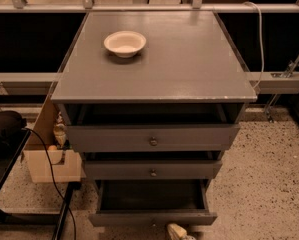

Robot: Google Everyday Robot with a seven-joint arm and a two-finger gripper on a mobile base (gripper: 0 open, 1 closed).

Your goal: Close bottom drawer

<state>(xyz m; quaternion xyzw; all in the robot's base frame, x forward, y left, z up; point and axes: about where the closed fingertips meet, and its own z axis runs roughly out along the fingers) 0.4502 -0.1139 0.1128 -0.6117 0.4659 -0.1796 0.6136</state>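
Note:
The grey cabinet (154, 69) has three drawers. The bottom drawer (151, 218) is pulled far out, its dark inside showing, its flat front at the lower edge of the camera view; its knob shows faintly. The middle drawer (153, 170) and the top drawer (153, 138) stand slightly out, each with a small round knob. My gripper (179, 232) shows only as a pale tip at the bottom edge, just in front of the bottom drawer's front, right of its middle.
A white bowl (124, 43) sits on the cabinet top. A cardboard box (51, 159) stands at the cabinet's left, with a black cable (49, 169) and a dark stand (4, 149) beside it. Speckled floor (269, 184) lies to the right.

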